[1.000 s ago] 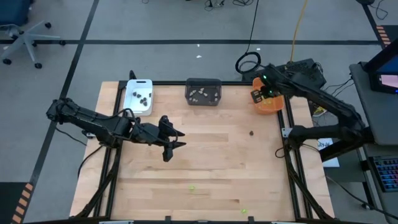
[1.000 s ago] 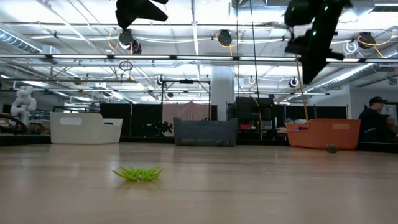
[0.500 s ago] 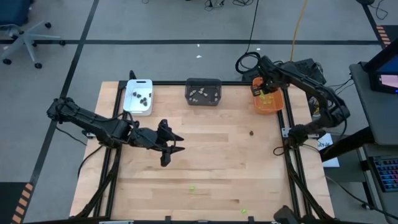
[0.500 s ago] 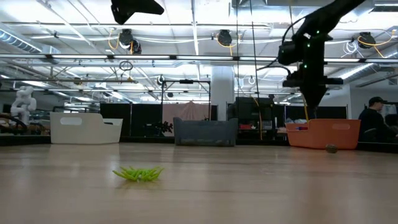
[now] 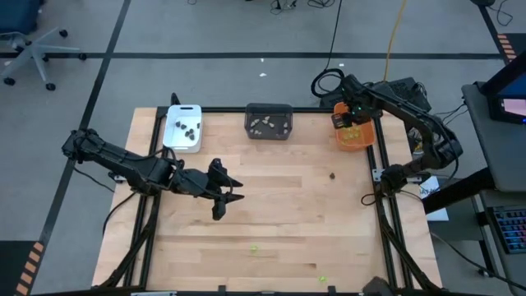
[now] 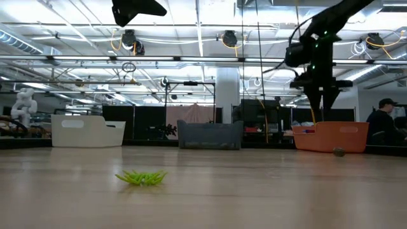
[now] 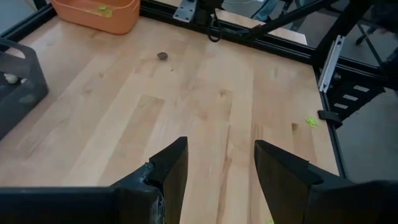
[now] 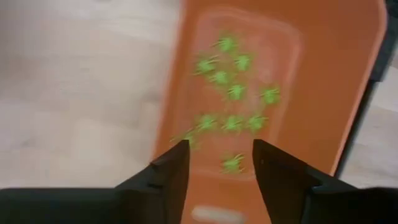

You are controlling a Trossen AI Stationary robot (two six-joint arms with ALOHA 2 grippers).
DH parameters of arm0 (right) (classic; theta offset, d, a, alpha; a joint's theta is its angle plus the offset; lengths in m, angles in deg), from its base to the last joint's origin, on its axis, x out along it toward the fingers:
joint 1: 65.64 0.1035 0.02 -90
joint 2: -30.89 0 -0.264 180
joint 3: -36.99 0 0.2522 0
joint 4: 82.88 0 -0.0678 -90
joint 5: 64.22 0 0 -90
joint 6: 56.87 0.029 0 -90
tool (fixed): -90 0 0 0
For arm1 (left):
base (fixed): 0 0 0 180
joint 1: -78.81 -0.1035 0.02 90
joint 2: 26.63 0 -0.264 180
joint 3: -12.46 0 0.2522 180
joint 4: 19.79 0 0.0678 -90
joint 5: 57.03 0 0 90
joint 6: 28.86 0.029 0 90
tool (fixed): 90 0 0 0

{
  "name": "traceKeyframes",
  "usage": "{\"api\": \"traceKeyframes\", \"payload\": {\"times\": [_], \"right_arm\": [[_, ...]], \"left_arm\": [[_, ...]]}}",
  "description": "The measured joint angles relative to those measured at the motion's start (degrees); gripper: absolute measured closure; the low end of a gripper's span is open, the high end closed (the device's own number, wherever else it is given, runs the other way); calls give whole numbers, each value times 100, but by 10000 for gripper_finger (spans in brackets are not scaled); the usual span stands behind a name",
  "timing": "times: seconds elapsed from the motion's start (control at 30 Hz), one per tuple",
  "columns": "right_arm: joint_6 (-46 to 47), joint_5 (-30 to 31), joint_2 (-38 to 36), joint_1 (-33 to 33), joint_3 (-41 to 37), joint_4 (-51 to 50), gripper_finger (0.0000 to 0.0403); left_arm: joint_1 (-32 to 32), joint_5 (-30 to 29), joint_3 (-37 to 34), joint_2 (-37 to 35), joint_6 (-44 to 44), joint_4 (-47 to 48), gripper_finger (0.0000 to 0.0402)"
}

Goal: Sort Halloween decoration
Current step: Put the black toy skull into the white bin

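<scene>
The Halloween decoration is split up. Several lime green pieces [image 8: 233, 93] lie in the orange tray [image 5: 355, 136]. Dark pieces sit in the white tray [image 5: 184, 127] and pale ones in the dark grey tray [image 5: 269, 121]. Loose on the table are two green pieces [image 5: 253, 247] [image 5: 323, 279] and one dark piece [image 5: 333, 174]. My right gripper [image 8: 217, 168] hangs open above the orange tray, pointing down, with nothing between its fingers. My left gripper [image 5: 226, 193] hovers open over the table's left middle, holding nothing.
The three trays stand in a row along the table's far edge. A black frame rail [image 5: 380, 197] runs along the table's right edge. The wooden table [image 5: 279, 214] is bare between the trays and the loose green pieces near the front, but for the dark piece.
My right gripper has sunk toward the orange tray and tipped to point more steeply down. It was shut half a second ago and has opened above the tray. My left arm has kept still.
</scene>
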Motion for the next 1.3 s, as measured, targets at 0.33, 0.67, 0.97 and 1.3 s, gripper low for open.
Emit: {"api": "traceKeyframes", "payload": {"times": [0.33, 0.67, 0.97, 1.3], "right_arm": [[960, -640, -1738, 1432, -1, -347, 229], [3484, -187, -2191, 3409, -286, -787, 233], [5189, -203, -1964, 4608, -1450, -66, 234], [5261, -186, -1235, 4685, -2158, 910, 234]], "left_arm": [[-11, 21, 0, 0, -2, 194, 219], [-11, 171, 0, 0, 0, 324, 219], [-11, 178, 0, 0, -2, 346, 219], [-11, 180, 0, 0, 0, 383, 219]]}}
